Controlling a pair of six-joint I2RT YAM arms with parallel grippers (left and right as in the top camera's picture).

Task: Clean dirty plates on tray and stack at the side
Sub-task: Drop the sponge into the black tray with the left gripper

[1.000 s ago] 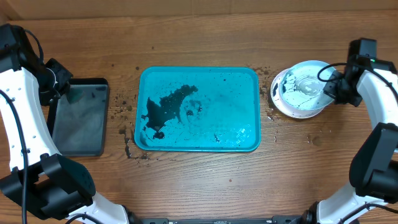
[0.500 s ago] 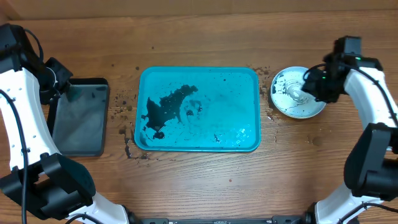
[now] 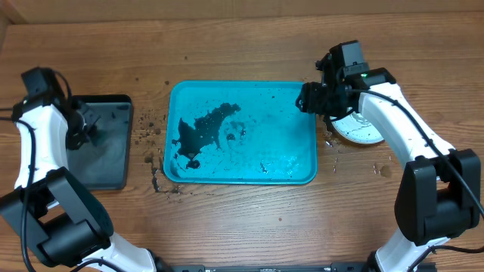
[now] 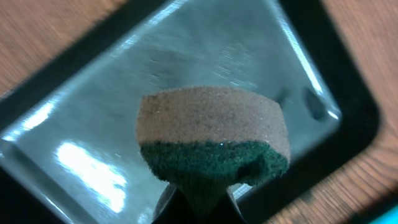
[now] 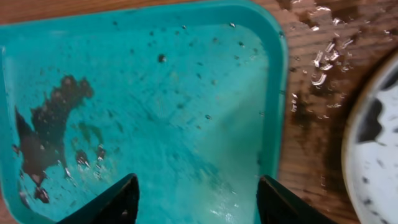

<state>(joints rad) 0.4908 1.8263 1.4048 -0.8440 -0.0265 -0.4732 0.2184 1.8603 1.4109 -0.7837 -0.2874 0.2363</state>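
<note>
Tray (image 3: 281,127) holds only grime; plates (image 3: 366,132) look stacked beside it; right gripper (image 5: 198,202) spread, empty; left gripper (image 4: 199,200) pinches sponge (image 4: 214,134).

Overhead view bright and even, lit from above; soft short shadows under the arms on the tabletop (image 3: 249,219). Wet glare in lower right of the tray (image 3: 280,113). Left wrist view dimmer and soft; sponge (image 4: 211,134) fairly sharp, black tray (image 4: 93,130) behind it blurred, with white glare patches. Right wrist view: droplets glint on wood, plate (image 5: 379,155) edge out of focus, right tool (image 5: 196,199) fingertips dark, blurred.
</note>
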